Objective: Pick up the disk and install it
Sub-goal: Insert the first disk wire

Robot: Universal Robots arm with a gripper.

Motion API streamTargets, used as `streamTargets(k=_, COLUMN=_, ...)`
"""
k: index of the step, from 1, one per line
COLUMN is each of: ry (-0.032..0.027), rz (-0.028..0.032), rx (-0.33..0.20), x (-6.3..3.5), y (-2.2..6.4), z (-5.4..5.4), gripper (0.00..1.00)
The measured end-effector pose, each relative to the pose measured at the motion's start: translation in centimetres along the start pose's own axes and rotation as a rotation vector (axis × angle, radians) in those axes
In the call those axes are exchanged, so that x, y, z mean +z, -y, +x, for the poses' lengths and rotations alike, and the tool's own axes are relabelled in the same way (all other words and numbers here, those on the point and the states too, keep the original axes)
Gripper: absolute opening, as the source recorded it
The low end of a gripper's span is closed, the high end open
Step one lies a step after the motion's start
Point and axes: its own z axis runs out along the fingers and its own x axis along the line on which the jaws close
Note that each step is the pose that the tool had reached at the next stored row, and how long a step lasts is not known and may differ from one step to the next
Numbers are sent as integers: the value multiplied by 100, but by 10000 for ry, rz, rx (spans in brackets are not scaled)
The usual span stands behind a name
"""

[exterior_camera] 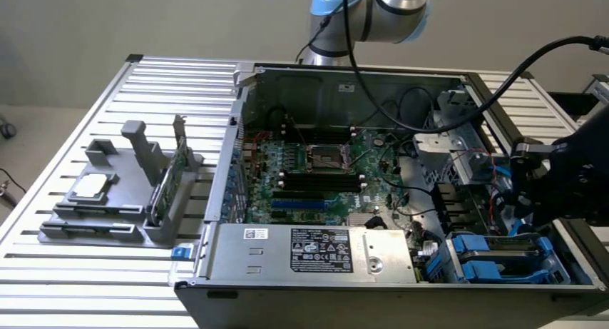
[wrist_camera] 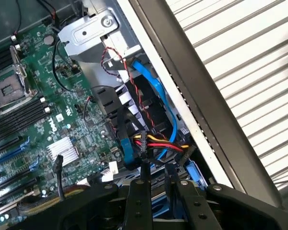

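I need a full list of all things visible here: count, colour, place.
table: 1, silver, slatted, under everything.
computer case: 1, grey, open, on table.
motherboard: 1, green, inside case.
power supply: 1, silver, inside case, exterior view's foreground.
holder: 1, grey, exterior view's left of case.
chip: 1, silver, flat on holder.
circuit card: 1, green, upright in holder.
disks: 2, blue-framed, case corner, exterior view's right.
cables: several, red, yellow, black, blue, beside motherboard.
arm: 1, silver-blue, behind case.
end effector: 1, black, over disk corner.
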Motion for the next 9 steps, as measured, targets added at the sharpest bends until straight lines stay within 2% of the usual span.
streamTargets(k=2, ry=-8, rz=-63, rx=119, x=2, y=-4, z=-8, gripper=27)
streamTargets(k=4, ry=11, rz=-92, rx=267, x=5, y=-7, z=-13, gripper=27)
streamTargets(k=9, ry=128, rz=-133, rx=853, x=22, y=-5, z=-18, gripper=27)
